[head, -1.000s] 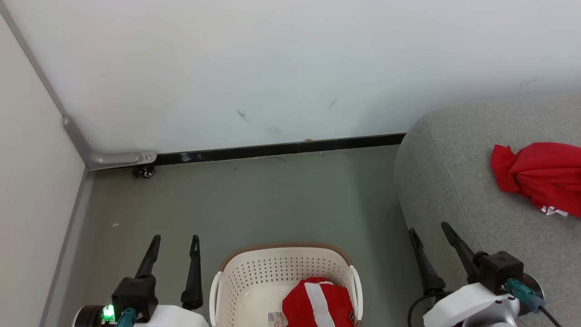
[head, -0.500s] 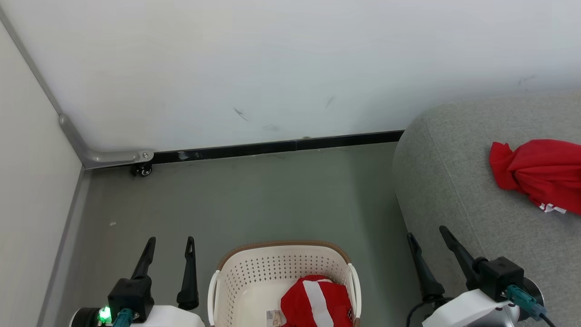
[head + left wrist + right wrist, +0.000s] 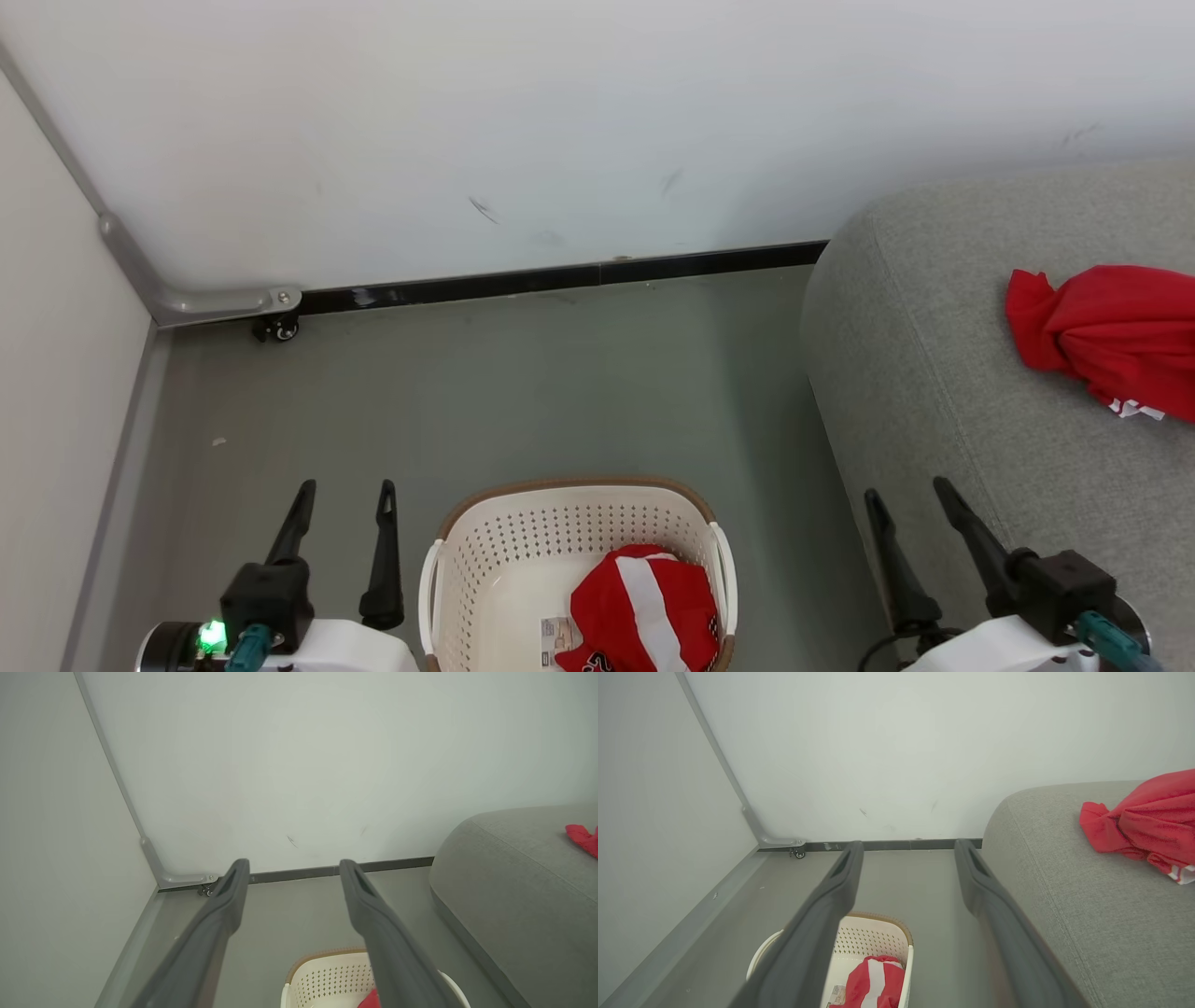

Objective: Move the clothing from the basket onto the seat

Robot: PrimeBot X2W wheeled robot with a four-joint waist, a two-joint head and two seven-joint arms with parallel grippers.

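The cream basket (image 3: 579, 487) stands on the floor at the bottom centre of the head view, between my two arms. In it lies one piece of the clothing (image 3: 644, 611), red with a broad white stripe. A second red piece (image 3: 1111, 331) lies bunched on the grey seat (image 3: 934, 373) at the right. My left gripper (image 3: 345, 490) is open and empty, left of the basket. My right gripper (image 3: 907, 493) is open and empty by the seat's near corner. The right wrist view looks past the right gripper (image 3: 909, 844) to the basket (image 3: 878, 938), the striped piece (image 3: 873, 984) and the piece on the seat (image 3: 1143, 821).
A pale wall with a black baseboard (image 3: 560, 277) closes the far side. A metal bracket and a small caster (image 3: 275, 328) sit in the left corner. Grey floor (image 3: 560, 373) lies between the wall, the seat and the basket. A barcode label (image 3: 554, 635) shows on the basket floor.
The whole head view has shifted, so the camera moved; a little more of the basket shows. My right gripper sits slightly lower and further right. Both grippers have stayed open.
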